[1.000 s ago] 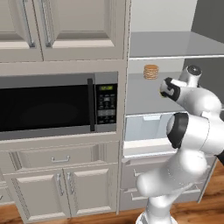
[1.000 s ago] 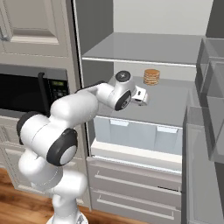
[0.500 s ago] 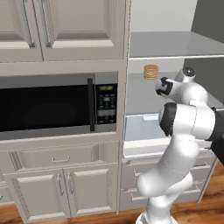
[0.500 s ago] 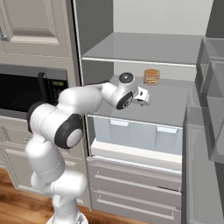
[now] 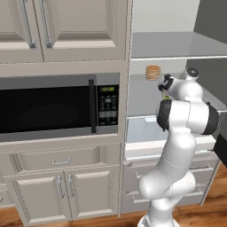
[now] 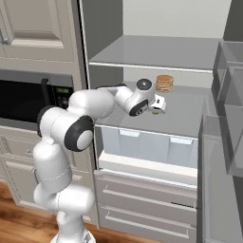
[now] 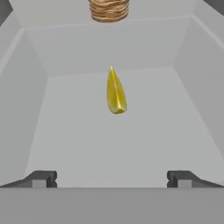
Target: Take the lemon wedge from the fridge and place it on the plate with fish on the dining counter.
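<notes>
The pincer (image 7: pixel 112 177) is inside the fridge (image 6: pixel 190 114), above a middle shelf (image 7: pixel 113 144), and its fingertips (image 7: pixel 41 178) stand wide apart with nothing between them. The lemon wedge (image 7: pixel 115 92) lies on this shelf, ahead of the pincer and apart from it. A tan stack of discs (image 6: pixel 164 83) stands further back on the same shelf.

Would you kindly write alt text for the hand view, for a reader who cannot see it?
A small yellow lemon wedge lies on a pale grey fridge shelf, ahead of the open gripper, untouched. A tan stack of flat discs sits farther back.
</notes>
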Controlling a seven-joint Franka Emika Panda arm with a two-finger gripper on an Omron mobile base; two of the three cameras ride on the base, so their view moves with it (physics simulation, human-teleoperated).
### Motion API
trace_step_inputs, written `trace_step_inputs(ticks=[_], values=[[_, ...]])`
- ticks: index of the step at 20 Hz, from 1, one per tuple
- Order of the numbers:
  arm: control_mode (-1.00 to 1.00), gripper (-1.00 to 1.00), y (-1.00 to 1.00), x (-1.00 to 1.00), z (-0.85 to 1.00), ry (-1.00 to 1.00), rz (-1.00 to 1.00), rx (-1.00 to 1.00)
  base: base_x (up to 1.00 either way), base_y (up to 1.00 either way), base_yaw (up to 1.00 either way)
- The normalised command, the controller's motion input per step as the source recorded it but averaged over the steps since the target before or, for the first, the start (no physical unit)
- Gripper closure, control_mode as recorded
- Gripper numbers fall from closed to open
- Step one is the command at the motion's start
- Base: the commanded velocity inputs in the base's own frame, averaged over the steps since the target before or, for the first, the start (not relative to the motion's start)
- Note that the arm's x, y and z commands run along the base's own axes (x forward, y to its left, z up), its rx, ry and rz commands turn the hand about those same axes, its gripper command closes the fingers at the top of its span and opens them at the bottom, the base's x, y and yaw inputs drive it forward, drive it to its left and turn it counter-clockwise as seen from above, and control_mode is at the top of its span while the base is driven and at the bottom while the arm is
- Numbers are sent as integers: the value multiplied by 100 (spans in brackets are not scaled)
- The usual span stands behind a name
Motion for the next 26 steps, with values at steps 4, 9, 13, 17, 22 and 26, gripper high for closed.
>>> trace_step_inputs(ticks=[4,9,13,17,22,26], values=[[-100,-100,0,18,-16,1,0,0,0,0,0],[-100,-100,0,29,-31,2,0,0,0,0,0],[-100,-100,-1,44,-6,0,0,0,0,0,0],[-100,-100,-7,47,-11,0,0,0,0,0,0],[-100,-100,-19,44,-26,0,0,0,0,0,0],[-100,-100,-20,45,-5,0,0,0,0,0,0]])
